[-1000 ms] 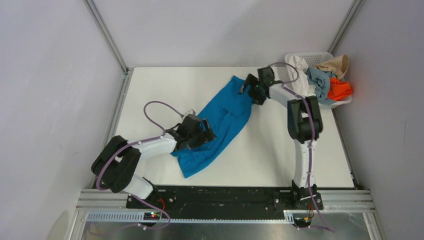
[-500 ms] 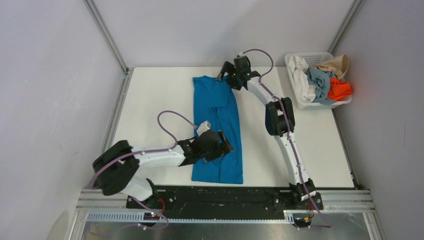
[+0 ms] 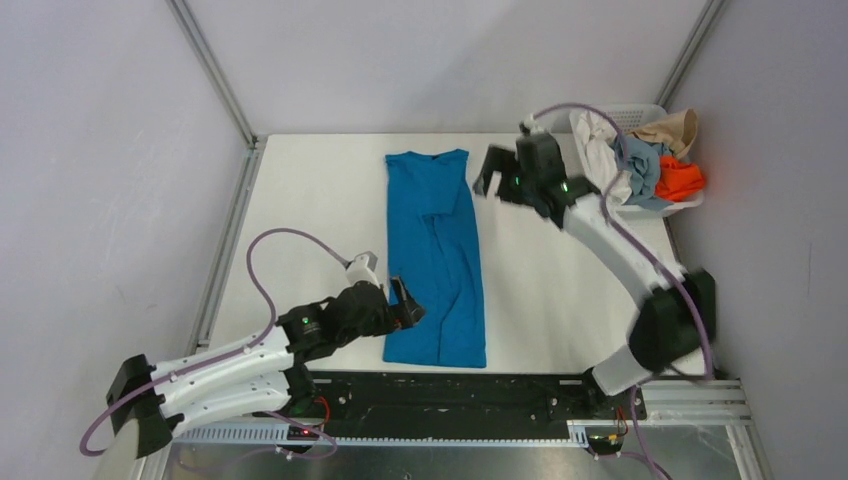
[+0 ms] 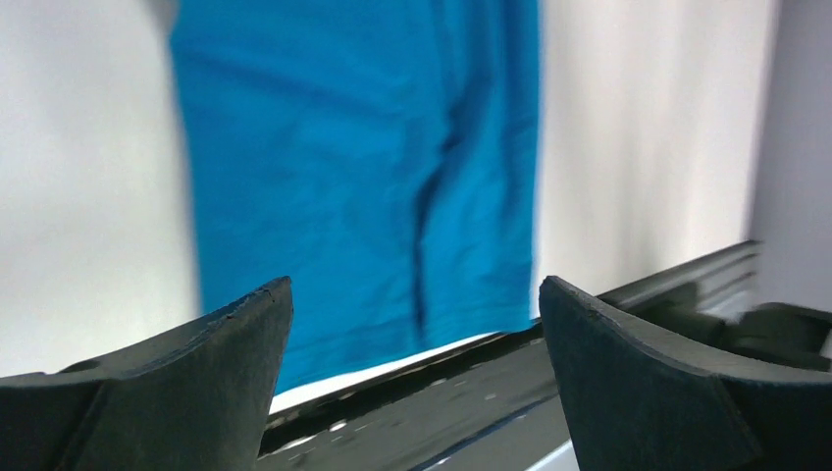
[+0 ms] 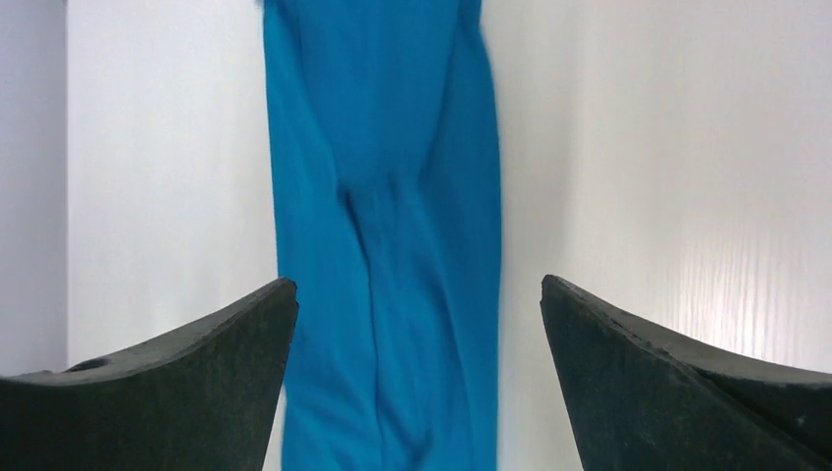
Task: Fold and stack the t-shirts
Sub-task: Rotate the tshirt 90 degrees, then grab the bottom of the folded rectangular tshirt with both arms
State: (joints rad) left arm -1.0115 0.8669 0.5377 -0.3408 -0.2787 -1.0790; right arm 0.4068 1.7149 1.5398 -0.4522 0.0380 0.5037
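A blue t-shirt (image 3: 434,255) lies on the white table as a long narrow strip running from the far middle to the near edge. It fills the upper part of the left wrist view (image 4: 363,167) and runs down the middle of the right wrist view (image 5: 388,216). My left gripper (image 3: 405,305) hangs open just left of the strip's near end, nothing between its jaws. My right gripper (image 3: 487,180) is open to the right of the strip's far end, clear of the cloth. White, grey-blue, tan and orange t-shirts (image 3: 640,160) are piled in a basket.
The white lattice basket (image 3: 625,110) stands at the table's far right corner, close behind the right arm. The black base rail (image 3: 450,395) runs along the near edge. Grey walls enclose the table on the left, back and right.
Both grippers have let go of the blue t-shirt and drawn away, the left toward the near left, the right toward the basket. The t-shirt, earlier slanted, now lies straight.
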